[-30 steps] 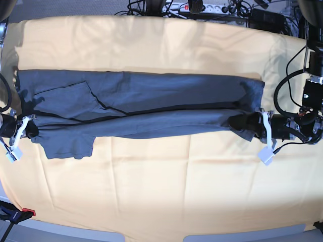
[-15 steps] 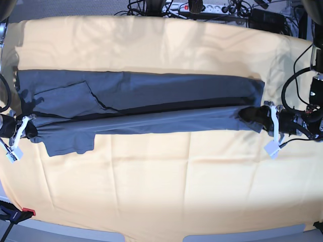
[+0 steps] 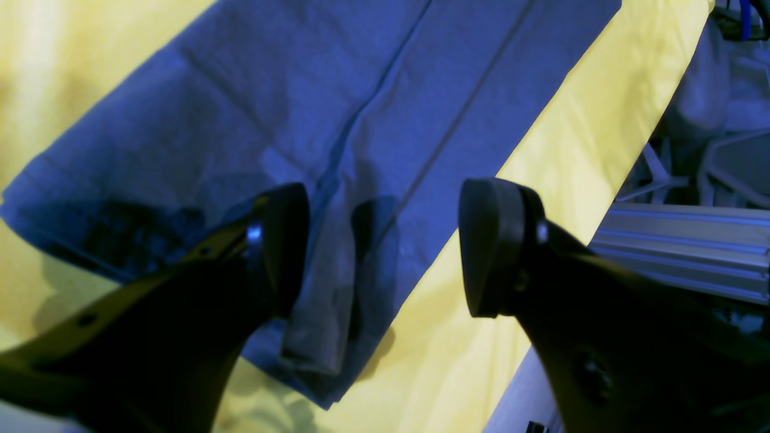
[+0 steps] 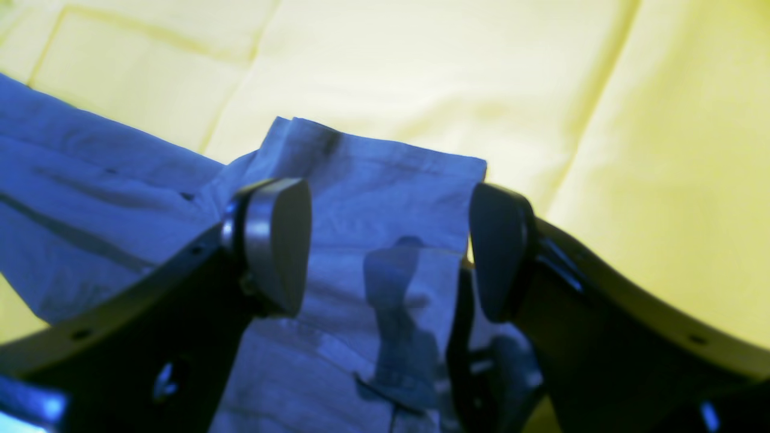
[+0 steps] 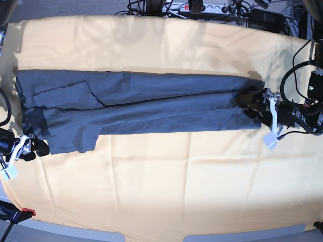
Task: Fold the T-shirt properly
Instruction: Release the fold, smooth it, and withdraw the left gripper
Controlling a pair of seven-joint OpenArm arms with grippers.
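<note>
The dark blue-grey T-shirt [image 5: 151,108] lies flat in a long folded band across the orange-yellow cloth [image 5: 161,186]. One sleeve [image 5: 70,141] sticks out toward the front at the left end. My left gripper [image 5: 251,105] is open over the shirt's right end. In the left wrist view [image 3: 385,252] its jaws are spread, with the shirt's hem [image 3: 361,120] lying below them. My right gripper [image 5: 38,147] is open at the sleeve's left edge. In the right wrist view [image 4: 388,246] its jaws straddle the sleeve [image 4: 373,198] without pinching it.
Cables and a power strip [image 5: 202,7] run along the table's back edge. A red-and-black clamp [image 5: 17,214] sits at the front left corner. White tags [image 5: 270,140] hang from the arms. An aluminium frame rail [image 3: 680,252] shows beside the table's right edge.
Both grippers have opened and let go of the shirt's front edge. The folded layer now lies flat. My right gripper has drawn back toward the front left.
</note>
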